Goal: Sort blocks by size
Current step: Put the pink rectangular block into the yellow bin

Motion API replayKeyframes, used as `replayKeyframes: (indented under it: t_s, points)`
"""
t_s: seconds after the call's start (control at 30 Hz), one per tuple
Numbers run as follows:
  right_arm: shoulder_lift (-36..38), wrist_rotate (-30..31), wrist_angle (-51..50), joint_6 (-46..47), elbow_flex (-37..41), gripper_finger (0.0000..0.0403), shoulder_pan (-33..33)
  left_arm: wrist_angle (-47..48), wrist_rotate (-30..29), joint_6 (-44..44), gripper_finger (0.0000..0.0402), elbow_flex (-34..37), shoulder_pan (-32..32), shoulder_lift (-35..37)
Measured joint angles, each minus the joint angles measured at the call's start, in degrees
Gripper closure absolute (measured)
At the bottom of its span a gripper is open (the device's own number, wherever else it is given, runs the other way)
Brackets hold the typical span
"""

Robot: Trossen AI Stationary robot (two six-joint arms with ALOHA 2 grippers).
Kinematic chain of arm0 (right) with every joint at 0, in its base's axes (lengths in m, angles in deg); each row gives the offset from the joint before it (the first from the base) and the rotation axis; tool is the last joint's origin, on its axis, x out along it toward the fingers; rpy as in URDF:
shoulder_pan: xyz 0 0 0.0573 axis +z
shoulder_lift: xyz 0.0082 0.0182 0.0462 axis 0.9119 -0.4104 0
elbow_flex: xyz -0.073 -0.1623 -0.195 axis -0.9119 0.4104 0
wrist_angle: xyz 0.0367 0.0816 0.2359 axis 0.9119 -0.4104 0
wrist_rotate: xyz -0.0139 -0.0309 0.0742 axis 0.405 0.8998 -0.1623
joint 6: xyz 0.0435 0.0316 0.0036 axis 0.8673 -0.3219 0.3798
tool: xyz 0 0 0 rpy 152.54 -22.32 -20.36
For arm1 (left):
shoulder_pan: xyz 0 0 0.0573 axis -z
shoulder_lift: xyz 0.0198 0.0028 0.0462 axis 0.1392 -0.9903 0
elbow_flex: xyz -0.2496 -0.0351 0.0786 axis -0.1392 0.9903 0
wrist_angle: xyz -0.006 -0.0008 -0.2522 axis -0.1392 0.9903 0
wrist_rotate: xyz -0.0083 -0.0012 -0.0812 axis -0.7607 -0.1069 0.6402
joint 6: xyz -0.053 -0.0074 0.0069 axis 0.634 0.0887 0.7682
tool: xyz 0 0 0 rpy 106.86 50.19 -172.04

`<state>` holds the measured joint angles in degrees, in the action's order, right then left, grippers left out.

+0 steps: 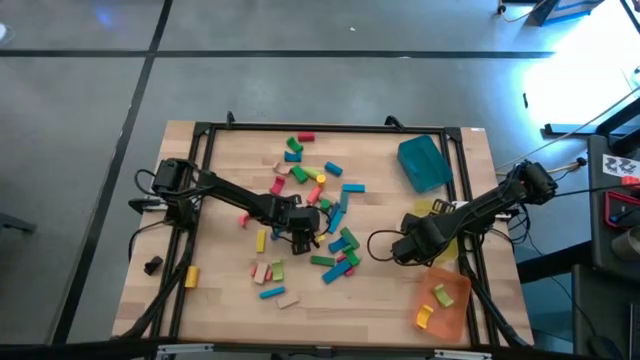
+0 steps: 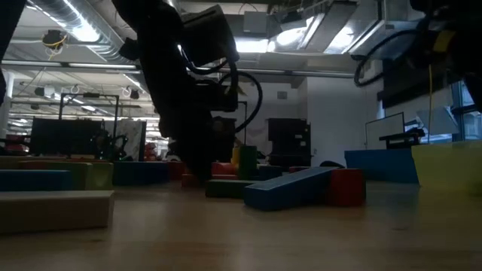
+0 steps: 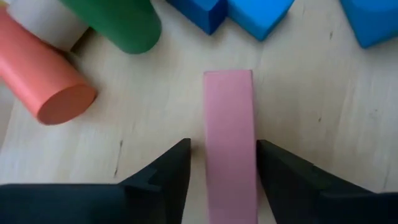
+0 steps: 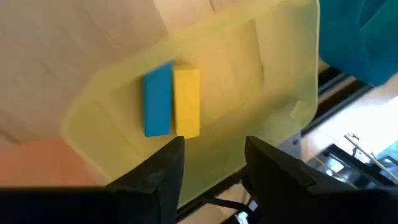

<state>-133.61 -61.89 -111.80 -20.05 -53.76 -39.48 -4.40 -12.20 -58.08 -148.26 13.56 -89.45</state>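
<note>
— Where's the left gripper [image 3: 222, 180]?
— Mid-worktop [image 1: 220, 290] among the scattered blocks [image 1: 330, 215], jaws spread astride a flat pink bar [image 3: 229, 137], slim gaps each side.
— The right gripper [image 4: 211, 163]?
— Jaws apart, empty, above the yellow tray [image 4: 249, 99] holding one blue and one yellow block, near the right edge
</note>
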Motion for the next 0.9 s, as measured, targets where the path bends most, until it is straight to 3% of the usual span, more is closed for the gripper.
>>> replayKeyframes:
  t_s: [0.1, 0.23, 0.4, 0.9]
  points:
    - [0.57, 3.63, 1.06, -0.57, -2.62, 0.0230, 0.95, 0.02, 0.28, 0.01, 0.0268, -0.01, 0.02, -0.04]
    - [1.80, 15.33, 6.26, -0.61, -5.75, 0.0230, 4.19, -0.28, 0.72, 0.01, 0.0313, -0.01, 0.04, -0.04]
    - [2.22, 27.06, 18.38, -6.02, -6.11, 0.0230, 8.29, -1.18, 3.72, -0.01, 0.0314, -0.24, -0.11, 0.32]
    - [1.27, 31.82, 54.16, -47.95, -0.51, 0.0230, 8.66, -8.64, 27.01, 0.13, 0.0309, -10.06, 0.00, 4.44]
